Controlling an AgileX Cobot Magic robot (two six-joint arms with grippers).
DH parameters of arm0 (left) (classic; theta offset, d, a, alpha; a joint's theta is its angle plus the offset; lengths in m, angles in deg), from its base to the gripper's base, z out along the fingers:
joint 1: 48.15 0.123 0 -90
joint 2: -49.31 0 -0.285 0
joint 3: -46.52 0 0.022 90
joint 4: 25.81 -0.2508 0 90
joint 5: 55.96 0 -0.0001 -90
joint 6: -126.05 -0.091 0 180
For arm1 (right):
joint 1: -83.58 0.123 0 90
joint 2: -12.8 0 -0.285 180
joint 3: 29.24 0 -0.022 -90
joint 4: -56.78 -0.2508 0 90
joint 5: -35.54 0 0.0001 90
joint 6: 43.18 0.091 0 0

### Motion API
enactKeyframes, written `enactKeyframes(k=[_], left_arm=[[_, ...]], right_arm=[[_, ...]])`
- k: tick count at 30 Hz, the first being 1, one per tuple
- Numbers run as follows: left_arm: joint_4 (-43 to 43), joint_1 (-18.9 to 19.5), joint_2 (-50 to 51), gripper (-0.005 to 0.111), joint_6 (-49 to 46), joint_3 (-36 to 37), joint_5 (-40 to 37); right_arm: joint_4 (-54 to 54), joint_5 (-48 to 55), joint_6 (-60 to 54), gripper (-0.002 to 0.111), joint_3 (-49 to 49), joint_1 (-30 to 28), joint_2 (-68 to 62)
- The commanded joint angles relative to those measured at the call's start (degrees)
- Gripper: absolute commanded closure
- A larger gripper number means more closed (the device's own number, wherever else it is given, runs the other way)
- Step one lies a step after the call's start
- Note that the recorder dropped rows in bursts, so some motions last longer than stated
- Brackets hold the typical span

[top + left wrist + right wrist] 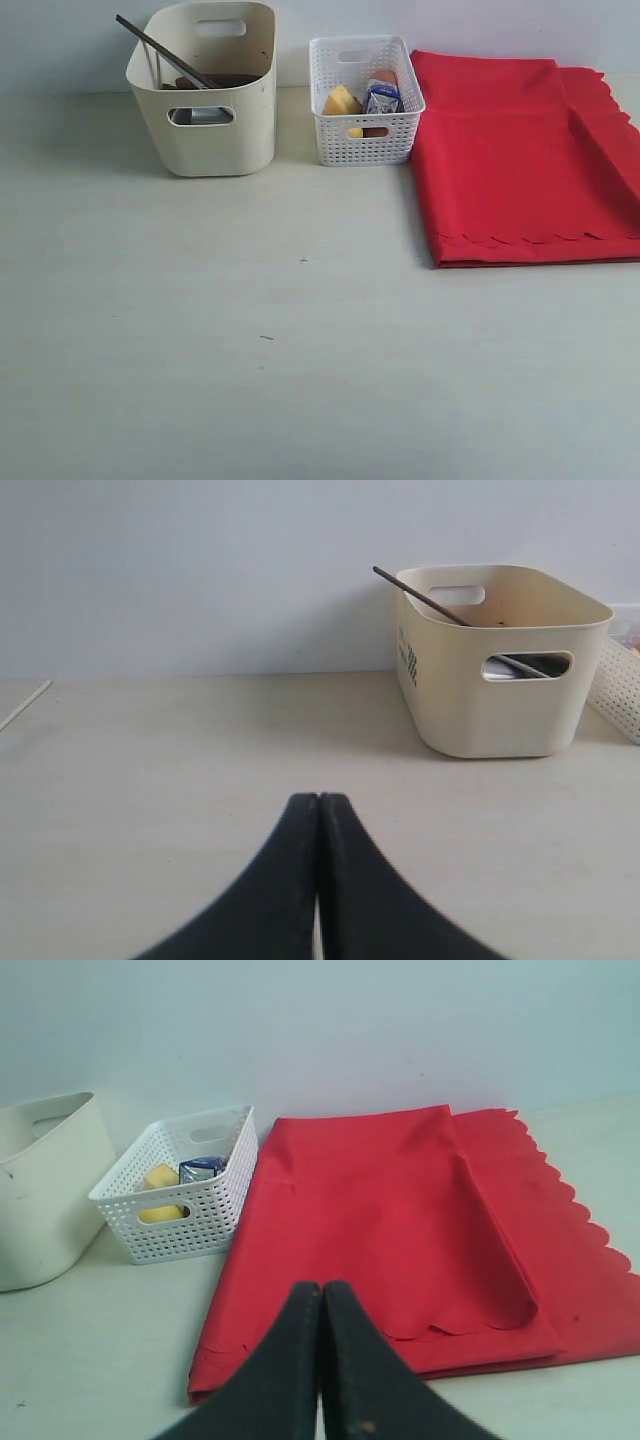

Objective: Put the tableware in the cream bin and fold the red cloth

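Note:
The cream bin point(212, 95) stands at the back left with dark chopsticks point(160, 50) sticking out over its rim and dark tableware inside; something steel shows through its handle cut-out point(203, 116). The other tableware is hidden. The red cloth point(525, 160) lies folded at the back right, its scalloped edge toward the front. Neither gripper appears in the exterior view. My left gripper point(318, 798) is shut and empty over bare table, well short of the bin point(500, 660). My right gripper point(322, 1287) is shut and empty, in front of the cloth point(390, 1210).
A white lattice basket point(365, 100) between bin and cloth holds cheese point(341, 102), a blue-white milk packet point(382, 98) and other food. A pale wall runs behind everything. The pale tabletop point(300, 340) stretches toward the front.

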Motion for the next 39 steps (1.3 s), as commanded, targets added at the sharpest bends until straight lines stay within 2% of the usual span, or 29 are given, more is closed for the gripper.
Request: enactKeyframes(k=[1, 8, 39], left_arm=[[-0.2, 0.1, -0.4, 0.107, 0.3, -0.1, 0.1], [-0.2, 0.1, -0.4, 0.107, 0.3, -0.1, 0.1], [-0.2, 0.1, -0.4, 0.107, 0.3, -0.1, 0.1]], right_arm=[[1.0, 0.6, -0.7, 0.108, 0.2, -3.2, 4.1], [1.2, 7.0, -0.5, 0.108, 0.2, -7.5, 10.0], [0.8, 8.9, -0.2, 0.108, 0.2, -7.5, 10.0]])
